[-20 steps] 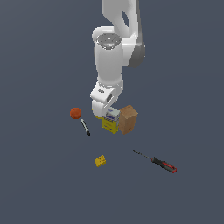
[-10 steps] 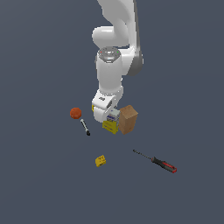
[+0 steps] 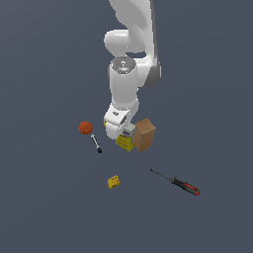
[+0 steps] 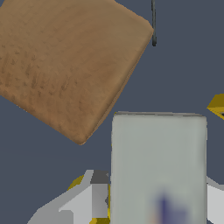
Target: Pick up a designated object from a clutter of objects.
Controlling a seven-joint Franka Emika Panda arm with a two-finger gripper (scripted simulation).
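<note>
At centre frame the pincer [image 3: 120, 129] sits over the tall yellow carton with white-and-blue top [image 3: 125, 140]; its spread is hidden. The touching plain brown cardboard box [image 3: 144, 134] could be knocked aside.

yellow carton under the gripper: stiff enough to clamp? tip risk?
Yellow carton probably stiff: flat faces, crisp edges, rectangular top. Tall and upright, so an off-centre push could tip it. Brown box stands right beside it and may get nudged. Weight can't be judged.

Yellow carton [image 3: 125, 142] topped white-and-blue, plain brown box [image 3: 144, 134], orange-red ball [image 3: 85, 128], red-and-black-handled screwdriver [image 3: 177, 182].
</note>
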